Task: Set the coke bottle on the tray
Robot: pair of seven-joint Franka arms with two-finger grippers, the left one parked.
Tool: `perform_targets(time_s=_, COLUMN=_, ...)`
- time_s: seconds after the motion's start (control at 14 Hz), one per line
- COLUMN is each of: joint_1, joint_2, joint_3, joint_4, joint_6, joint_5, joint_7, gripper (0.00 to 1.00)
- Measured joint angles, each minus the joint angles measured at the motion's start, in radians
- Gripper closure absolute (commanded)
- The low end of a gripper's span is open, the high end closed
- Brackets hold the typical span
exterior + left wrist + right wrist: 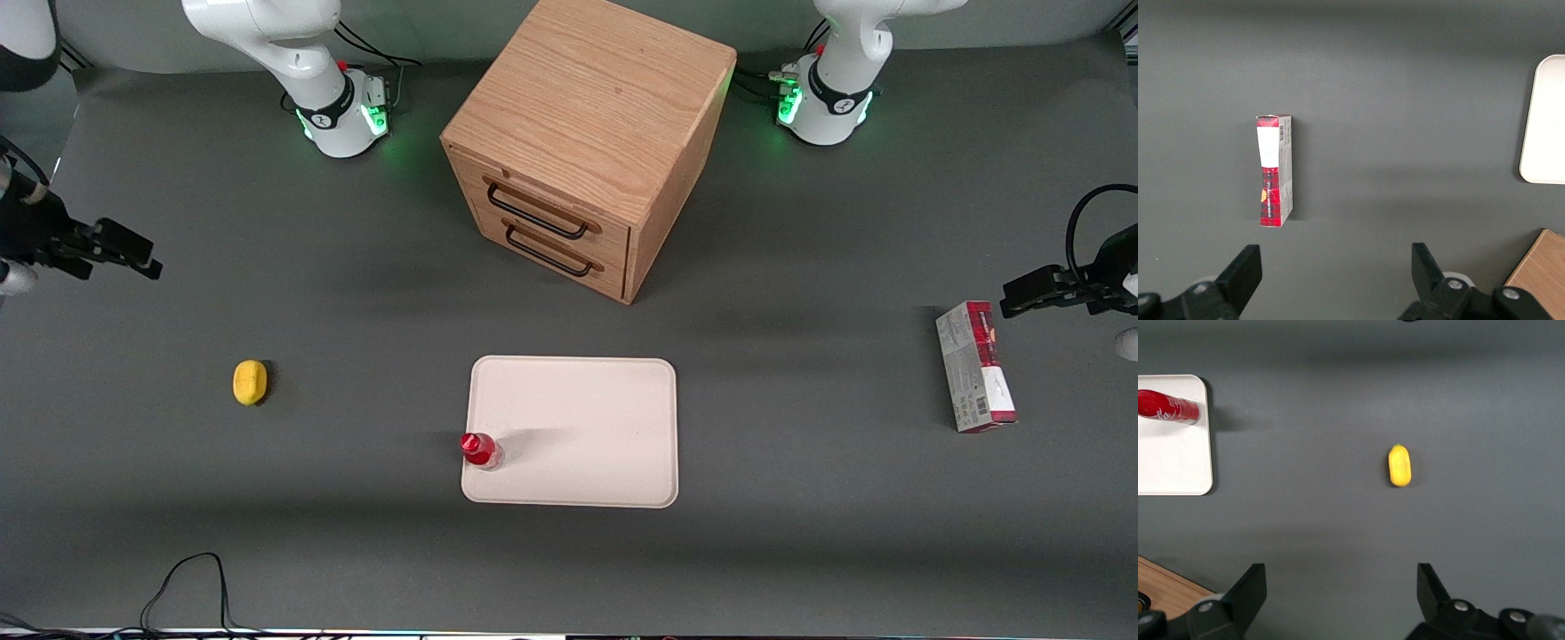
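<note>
Front view first: the coke bottle [481, 450] is seen standing upright on the tray [587, 418], right at the tray's edge toward the working arm's end of the desk [356, 551] and near the corner closest to the camera. Its red cap is pointed up at the lens, and a soft shadow is thrown from it across the cream surface.

The gripper [133, 252] is found well apart from the bottle, held above the bare grey desk at the working arm's end, farther from the camera than the lemon [250, 382]. Nothing is held in it. In the right wrist view the two black fingers [1245, 593] are shown spread wide, with only grey desk between them. From that same wrist camera the bottle [1168, 407] is picked out on the tray's rounded corner [1201, 480], white script visible on the red body, and the lemon [1399, 465] is seen alone on the desk, well clear of the tray.

Back in the front view, the wooden drawer cabinet [582, 142] is placed farther from the camera than the tray, turned at an angle, both drawers shut with their dark handles showing. Toward the parked arm's end of the desk a red-and-grey carton [975, 366] is laid flat; it is caught again in the left wrist view [1274, 170], well apart from the tray.
</note>
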Motion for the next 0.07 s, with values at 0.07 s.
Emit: perform_targets(time_s=0.07, joint_1=0.000, joint_2=-0.011, joint_3=-0.001, joint_4=-0.014, joint_6=0.001, joint_5=0.000, joint_7=0.000, gripper=0.00)
